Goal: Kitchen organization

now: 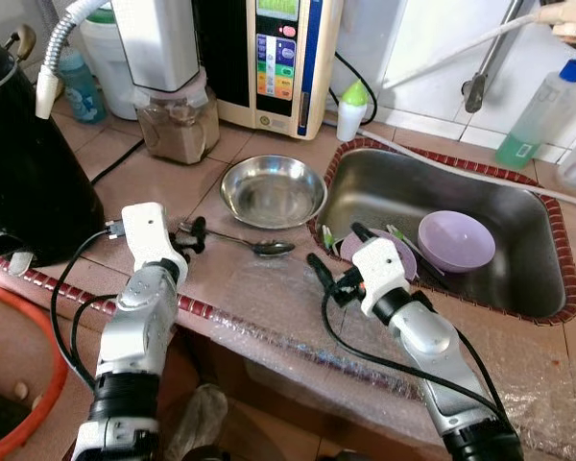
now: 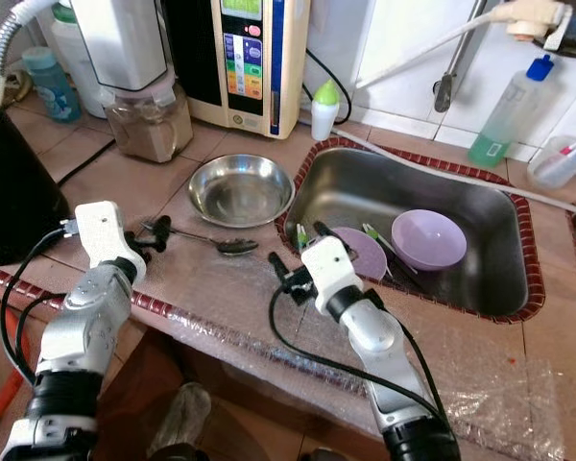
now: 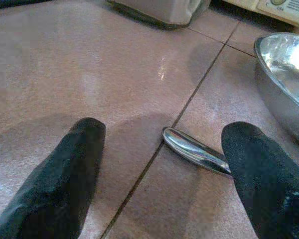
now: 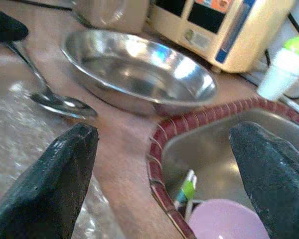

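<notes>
Left gripper [image 1: 194, 235]: fingers spread, straddling the handle end of the spoon [image 1: 254, 245] lying flat on the tiled counter [image 1: 134, 182]. Steel bowl [image 1: 273, 190] just beyond. Right gripper [image 1: 334, 261]: fingers spread, empty, at the sink's [image 1: 518, 288] near-left rim. Step: likely picking up the spoon. Next: lower, close on the handle.

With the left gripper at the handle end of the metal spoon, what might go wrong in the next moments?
1. The left gripper is open around the thin handle tip of the shiny metal spoon, which lies flat on the brown tiled counter. Closing there may make it slip or tilt.
2. The round steel bowl sits just behind the spoon; a sweep might knock it.
3. The open right gripper hovers at the sink's red tiled rim and may bump it.
</notes>
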Motion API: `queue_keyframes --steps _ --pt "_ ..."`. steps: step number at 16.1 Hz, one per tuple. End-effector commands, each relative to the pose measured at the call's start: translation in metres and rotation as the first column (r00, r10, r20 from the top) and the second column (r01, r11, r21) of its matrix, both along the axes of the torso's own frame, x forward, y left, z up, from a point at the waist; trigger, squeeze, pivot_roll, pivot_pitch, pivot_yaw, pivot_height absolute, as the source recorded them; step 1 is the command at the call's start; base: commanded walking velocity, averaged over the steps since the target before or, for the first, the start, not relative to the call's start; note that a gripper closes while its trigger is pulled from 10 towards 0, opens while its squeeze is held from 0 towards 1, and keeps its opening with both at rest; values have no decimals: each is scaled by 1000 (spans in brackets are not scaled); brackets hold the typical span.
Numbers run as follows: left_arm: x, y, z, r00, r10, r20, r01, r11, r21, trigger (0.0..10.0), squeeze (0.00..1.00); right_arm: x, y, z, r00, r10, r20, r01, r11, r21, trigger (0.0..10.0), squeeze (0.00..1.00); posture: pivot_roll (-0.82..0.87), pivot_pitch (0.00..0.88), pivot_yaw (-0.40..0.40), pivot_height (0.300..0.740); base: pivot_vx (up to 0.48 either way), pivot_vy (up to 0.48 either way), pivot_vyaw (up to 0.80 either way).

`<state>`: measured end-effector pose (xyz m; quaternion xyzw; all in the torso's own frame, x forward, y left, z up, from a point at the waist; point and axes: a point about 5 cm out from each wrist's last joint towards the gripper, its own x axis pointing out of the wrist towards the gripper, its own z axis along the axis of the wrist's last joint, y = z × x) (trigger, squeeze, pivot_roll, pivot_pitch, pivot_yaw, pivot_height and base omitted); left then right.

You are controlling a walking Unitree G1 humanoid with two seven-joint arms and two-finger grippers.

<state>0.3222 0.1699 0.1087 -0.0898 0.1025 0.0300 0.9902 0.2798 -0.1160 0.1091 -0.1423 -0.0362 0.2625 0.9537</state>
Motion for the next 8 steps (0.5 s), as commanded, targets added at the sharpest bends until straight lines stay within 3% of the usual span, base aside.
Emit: queue_keyframes --steps 1,4,8 --pt "-1 -3 -14 997 -9 -72 6 999 -36 0 0 1 6 13 998 35 56 -34 999 -2 10000 0 12 35 -31 740 0 0 0" --pt "0 -1 -15 997 5 -77 -9 999 -50 0 0 4 5 15 997 29 65 -29 1000 -4 10000 0 12 35 -31 740 0 0 0" --pt "-5 18 -11 994 101 -42 -100 995 27 0 0 12 3 20 996 19 87 -18 1000 -17 10000 0 18 39 -29 740 0 0 0"
